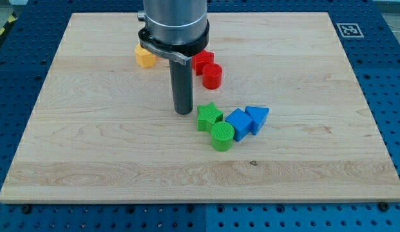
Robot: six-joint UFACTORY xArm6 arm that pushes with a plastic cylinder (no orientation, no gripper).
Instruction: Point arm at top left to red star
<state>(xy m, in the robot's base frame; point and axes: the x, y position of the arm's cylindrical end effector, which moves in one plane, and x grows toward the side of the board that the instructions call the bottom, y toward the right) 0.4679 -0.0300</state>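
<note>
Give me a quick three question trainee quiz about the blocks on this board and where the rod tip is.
1. True or false: my tip touches the red cylinder.
2. Which block is nearest my tip? A) yellow block B) green star C) blue triangle
3. Fill in: the green cylinder sits against the blue ____.

Key: 1 false; 2 B; 3 cube.

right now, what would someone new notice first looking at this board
The thick grey arm drops in from the view's top, and my tip rests near mid-board, just left of the green star. Right of it the green cylinder, blue cube and blue triangle huddle together. Behind the rod sit the red star, red cylinder and a yellow block.
</note>
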